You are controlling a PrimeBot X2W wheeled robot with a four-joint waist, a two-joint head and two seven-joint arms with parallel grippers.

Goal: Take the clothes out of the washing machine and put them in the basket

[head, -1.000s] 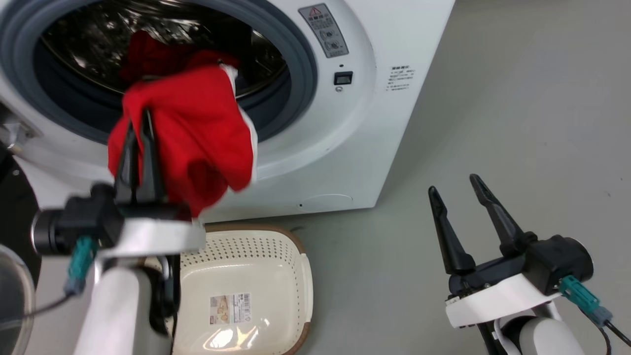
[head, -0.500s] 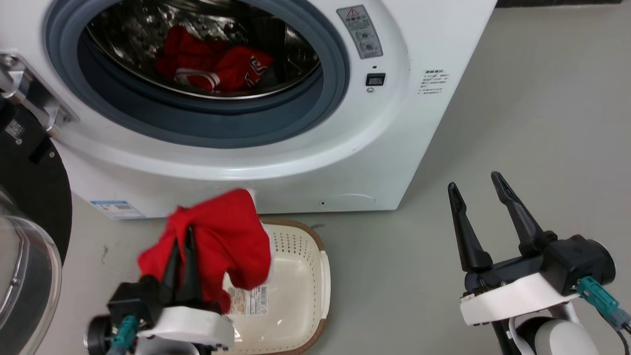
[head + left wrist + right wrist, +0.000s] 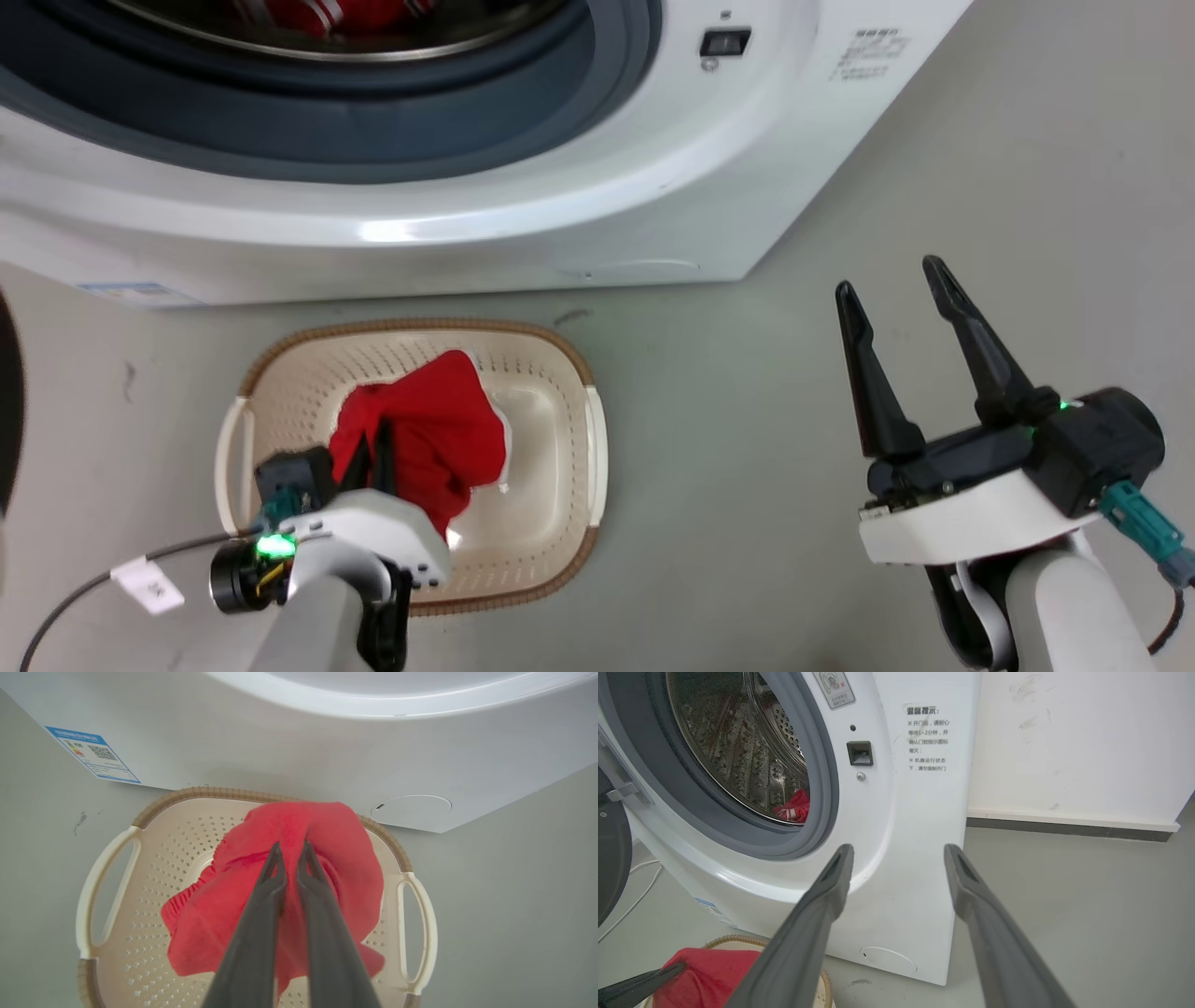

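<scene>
1. The washing machine (image 3: 523,187) stands on the grey floor (image 3: 747,420) with its porthole open. The head view gives its lower front, and the right wrist view adds the perforated steel drum (image 3: 738,751) and a white wall (image 3: 1064,742) behind.
2. The basket (image 3: 411,327) sits on the floor just in front of the machine's bottom edge, below the porthole. The left wrist view adds both side handles and the far brown rim close against the machine's base.
3. The plain red garment (image 3: 439,429) hangs bunched inside the basket, over its middle and towards the far rim. Whether it touches the bottom I cannot tell.
4. The right end effector (image 3: 887,277) is over bare floor, well to the right of the basket. Its fingers are spread apart and hold nothing.
5. The left end effector (image 3: 291,845) is above the basket's inside, its fingers pressed together on a fold of the plain red garment.
6. The striped garment (image 3: 794,807) lies low in the drum. The head view catches a sliver of it at its top edge.
7. A blue label (image 3: 92,755) is stuck on the machine's lower front, left of the basket. The left wrist view shows its printed code.
</scene>
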